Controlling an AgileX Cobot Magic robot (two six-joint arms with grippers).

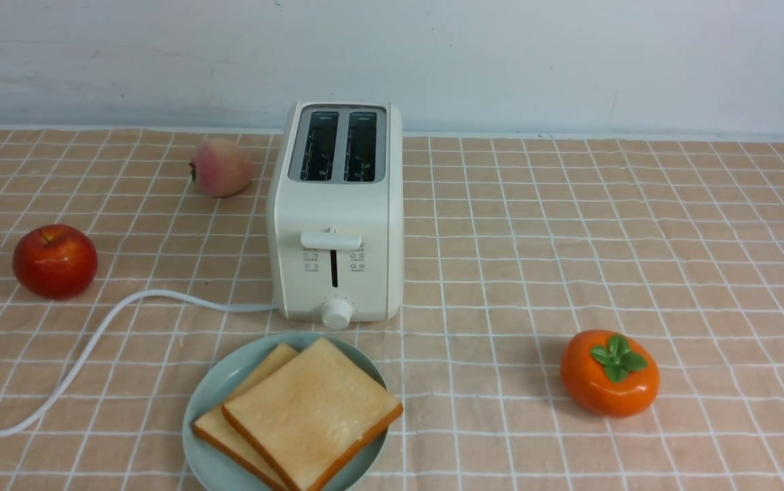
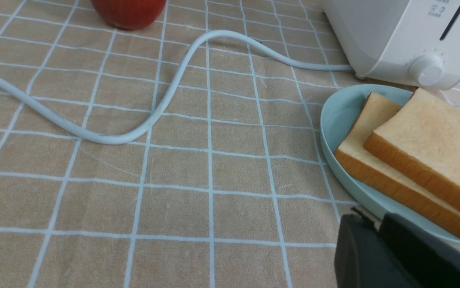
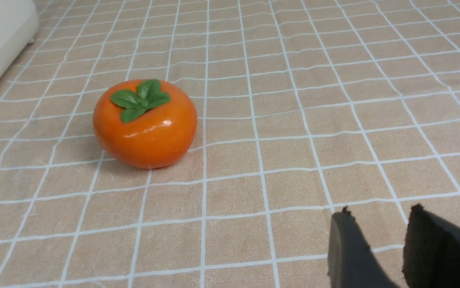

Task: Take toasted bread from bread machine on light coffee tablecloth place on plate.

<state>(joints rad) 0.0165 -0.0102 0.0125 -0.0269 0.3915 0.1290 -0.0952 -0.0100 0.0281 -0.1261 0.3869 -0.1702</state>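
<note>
The cream-white bread machine [image 1: 337, 225] stands on the light coffee tablecloth [image 1: 569, 239], both slots dark and empty, lever up. Two slices of toasted bread lie stacked on the mint-green plate [image 1: 208, 395] in front of it, the top slice [image 1: 313, 409] overlapping the lower one [image 1: 259, 368]. In the left wrist view the left gripper [image 2: 374, 219] is shut and empty, just beside the plate's rim [image 2: 338, 120] and the toast [image 2: 434, 136]. In the right wrist view the right gripper [image 3: 380, 211] is open and empty above bare cloth. Neither gripper shows in the front view.
The white power cord [image 1: 92, 341] snakes left from the toaster. A red apple [image 1: 55, 260] and a peach [image 1: 221, 167] lie at the left. An orange persimmon [image 1: 609, 373] lies at the right, also in the right wrist view [image 3: 146, 124].
</note>
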